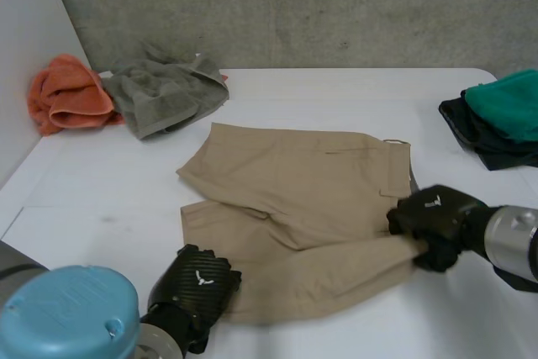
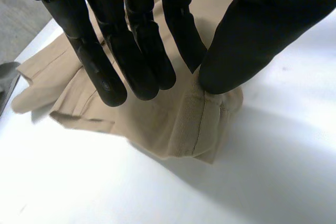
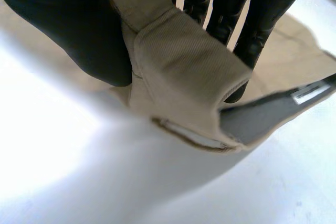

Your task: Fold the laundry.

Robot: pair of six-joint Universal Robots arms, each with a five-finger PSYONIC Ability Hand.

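Pinching creased tan shorts [image 1: 294,199] (fine twill weave)

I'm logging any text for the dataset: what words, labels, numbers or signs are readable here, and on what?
No words or numbers can be read.
White logo mark, no letters: on the backs of the left hand and right hand.
White label in the shorts: too blurred to read.

the right hand [image 3: 52,3] pinches a raised waistband fold of the tan shorts [image 3: 184,61], thumb [image 3: 100,51] at ten o'clock of the fold, fingers [image 3: 257,30] at one. grey lining [image 3: 257,121] with a white label [image 3: 310,93] gapes at four o'clock, over the white table [image 3: 63,182].
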